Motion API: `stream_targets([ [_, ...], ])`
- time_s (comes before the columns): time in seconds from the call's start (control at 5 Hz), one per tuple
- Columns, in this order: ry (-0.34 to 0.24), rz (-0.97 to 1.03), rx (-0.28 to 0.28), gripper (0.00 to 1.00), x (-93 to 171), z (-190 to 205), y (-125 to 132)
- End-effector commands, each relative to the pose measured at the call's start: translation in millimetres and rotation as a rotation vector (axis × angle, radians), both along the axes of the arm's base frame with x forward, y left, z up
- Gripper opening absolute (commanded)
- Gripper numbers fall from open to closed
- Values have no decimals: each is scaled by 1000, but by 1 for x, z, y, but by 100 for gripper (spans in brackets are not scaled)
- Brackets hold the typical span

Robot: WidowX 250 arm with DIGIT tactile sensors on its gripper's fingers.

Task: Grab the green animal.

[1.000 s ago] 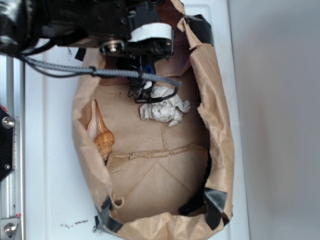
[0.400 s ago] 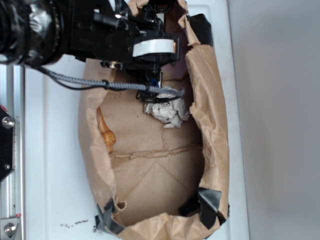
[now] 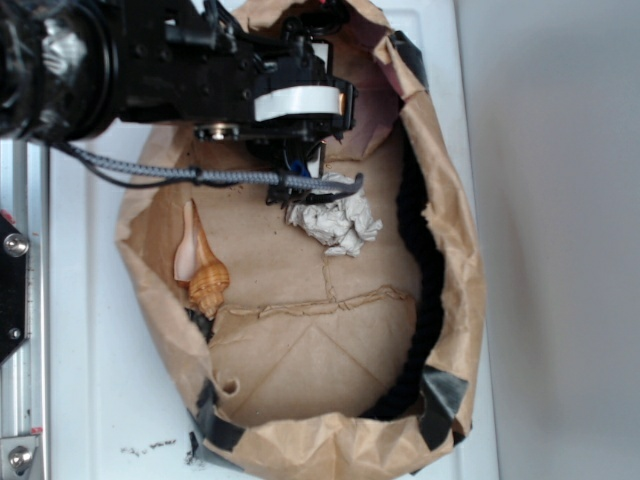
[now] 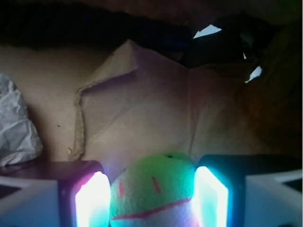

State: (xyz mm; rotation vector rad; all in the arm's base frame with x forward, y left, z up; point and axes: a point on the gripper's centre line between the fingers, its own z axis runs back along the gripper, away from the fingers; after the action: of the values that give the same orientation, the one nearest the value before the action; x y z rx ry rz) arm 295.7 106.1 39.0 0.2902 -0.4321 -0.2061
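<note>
1. From the exterior view we're looking down into a brown paper bag (image 3: 445,300) lying open on a white tabletop (image 3: 90,340), its corners patched with black tape (image 3: 440,400).
2. The black arm (image 3: 150,65) comes in from the upper left and reaches over the top end of the bag, wrist section with the white band pointing down into it. A grey braided cable (image 3: 180,175) loops underneath the arm.
3. The gripper (image 3: 300,185) is low inside the bag, just beside the top edge of the crumpled paper ball (image 3: 340,222). We can't make out the fingers from this angle, the arm body covers them.
4. The wrist view sorts it out – the green animal (image 4: 154,191) sits right between the two glowing finger pads (image 4: 92,201), lime-green and fuzzy with pink stitched marks on it.
5. Both pads sit right up against the toy's sides with no gap visible, so the claw is pinching the plush rather than spread wide.
6. The paper ball shows at the left edge of the wrist view too, near the left finger but apart from the toy.
7. The orange-tan seashell (image 3: 200,265) lies along the bag's left wall – well apart from the gripper.
8. Past the toy, the wrist camera shows the creased bag floor and dark folds at the far end.
</note>
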Motion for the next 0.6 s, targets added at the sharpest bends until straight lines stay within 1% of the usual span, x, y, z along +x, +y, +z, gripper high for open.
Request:
stream_targets([
  [0.0, -28, -15, -58, 0, -10, 30, -3],
  [0.2, -34, -22, -138, 0, -22, 58, -3],
  [0.4, -4, 0, -224, 0, -42, 101, 0],
])
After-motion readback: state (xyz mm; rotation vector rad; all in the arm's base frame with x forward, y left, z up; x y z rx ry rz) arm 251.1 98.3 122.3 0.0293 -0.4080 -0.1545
